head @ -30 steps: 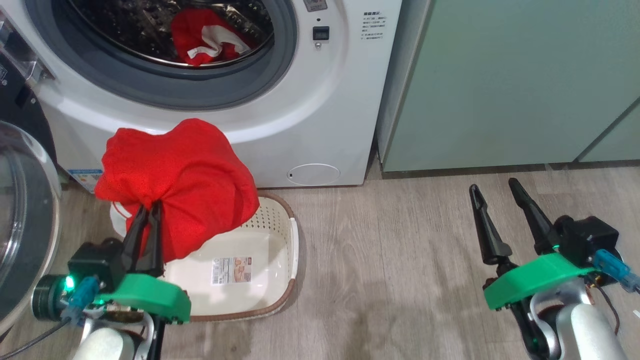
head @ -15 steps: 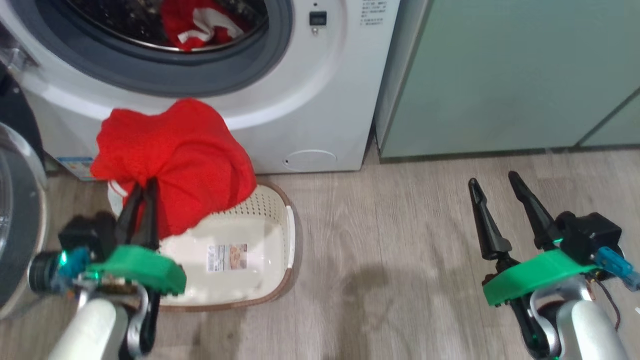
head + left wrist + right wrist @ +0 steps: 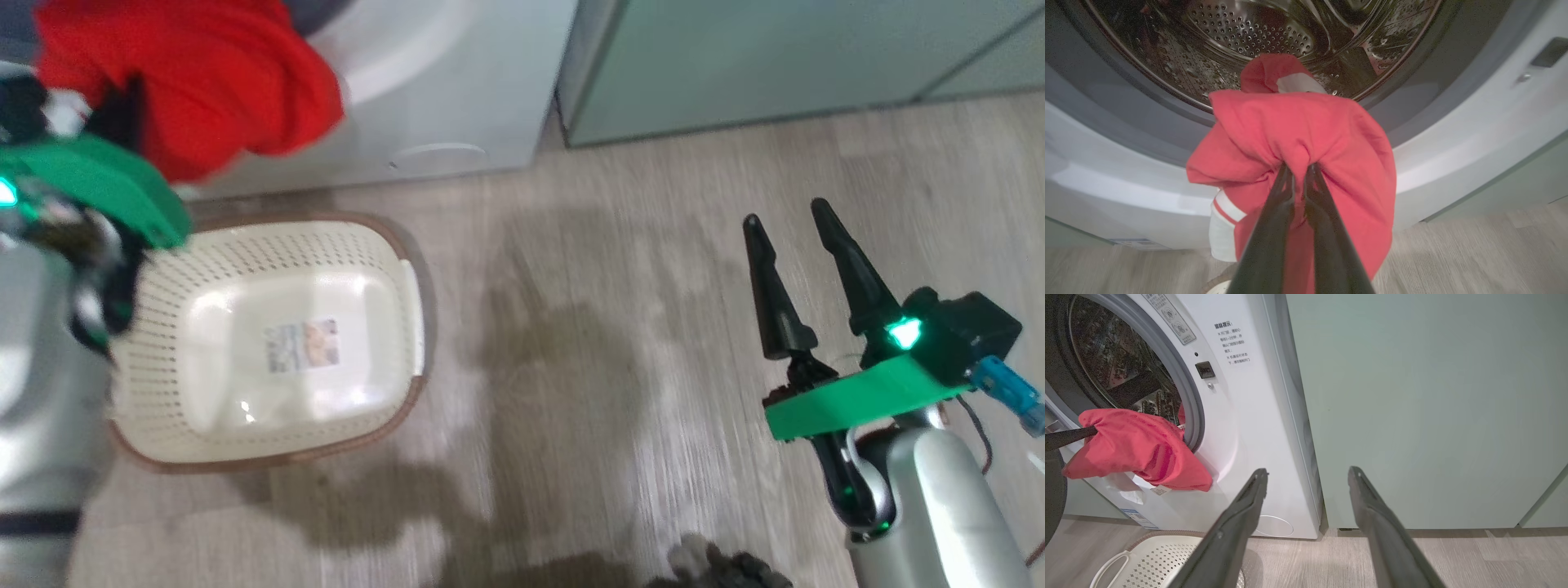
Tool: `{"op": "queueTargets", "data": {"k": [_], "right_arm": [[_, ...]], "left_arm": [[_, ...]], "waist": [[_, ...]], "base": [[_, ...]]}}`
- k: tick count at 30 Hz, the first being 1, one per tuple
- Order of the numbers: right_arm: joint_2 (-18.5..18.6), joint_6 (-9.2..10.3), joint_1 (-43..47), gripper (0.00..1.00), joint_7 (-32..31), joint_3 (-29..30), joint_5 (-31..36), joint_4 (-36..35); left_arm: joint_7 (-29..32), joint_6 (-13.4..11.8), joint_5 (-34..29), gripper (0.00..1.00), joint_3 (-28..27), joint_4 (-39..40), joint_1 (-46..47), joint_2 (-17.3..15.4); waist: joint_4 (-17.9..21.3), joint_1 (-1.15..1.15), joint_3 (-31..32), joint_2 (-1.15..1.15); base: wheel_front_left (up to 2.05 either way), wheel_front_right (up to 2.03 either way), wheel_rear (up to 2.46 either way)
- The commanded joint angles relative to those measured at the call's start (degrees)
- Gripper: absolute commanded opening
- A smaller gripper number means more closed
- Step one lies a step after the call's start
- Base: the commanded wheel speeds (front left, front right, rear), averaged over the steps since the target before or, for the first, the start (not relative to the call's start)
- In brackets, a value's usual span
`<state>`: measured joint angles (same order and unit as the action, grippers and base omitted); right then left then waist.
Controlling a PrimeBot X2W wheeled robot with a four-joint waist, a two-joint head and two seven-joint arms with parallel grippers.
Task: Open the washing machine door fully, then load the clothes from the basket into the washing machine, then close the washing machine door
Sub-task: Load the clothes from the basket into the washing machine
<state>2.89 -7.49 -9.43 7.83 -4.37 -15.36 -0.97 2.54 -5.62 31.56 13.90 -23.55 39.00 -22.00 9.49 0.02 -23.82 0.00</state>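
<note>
Left wrist view: my left pincer [image 3: 1299, 168] is pressed together on a bunched fold of the red clothes [image 3: 1306, 126]. They hang from its tips in the air, in front of the open mouth of the washer [image 3: 1453, 134]. A white-trimmed edge dangles at the lower left. Behind them the steel drum [image 3: 1274, 36] holds a second red piece [image 3: 1263, 71] with a white patch.

Right wrist view: my right pincer [image 3: 1307, 471] is spread wide and grips nothing. It points at the seam where the washer meets a pale green cabinet [image 3: 1433, 408]. At the left the clothes hang from a dark finger, just before the grey gasket [image 3: 1192, 400] and above the basket [image 3: 1167, 555] on the wood floor [image 3: 1494, 555].

Head view, blurred: the basket sits on the floor close to the washer, with a label sticker [image 3: 300, 345] showing on its bottom. The clothes are at the top left, against the washer's front. My right pincer is at the lower right over the floor, well apart from the basket.
</note>
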Motion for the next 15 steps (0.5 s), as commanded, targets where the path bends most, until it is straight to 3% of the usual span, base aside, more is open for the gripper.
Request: {"op": "queueTargets", "data": {"k": [1, 15], "right_arm": [[-0.02, 0.0, -1.35, 1.0, 0.85, -1.58, -0.43, -1.49], [-0.02, 0.0, -7.77, 1.0, 6.57, -7.88, -6.3, 3.63]], "left_arm": [[0.62, 0.38, 0.35, 0.0, -2.75, 0.96, 3.41, -3.14], [12.67, 3.43, -1.66, 0.0, -2.46, -11.46, 28.96, -12.97]], "waist": [[3.32, -0.02, -3.84, 0.0], [11.06, -0.02, -15.02, 0.0]], "base": [[0.0, 0.0, 0.0], [0.0, 0.0, 0.0]]}}
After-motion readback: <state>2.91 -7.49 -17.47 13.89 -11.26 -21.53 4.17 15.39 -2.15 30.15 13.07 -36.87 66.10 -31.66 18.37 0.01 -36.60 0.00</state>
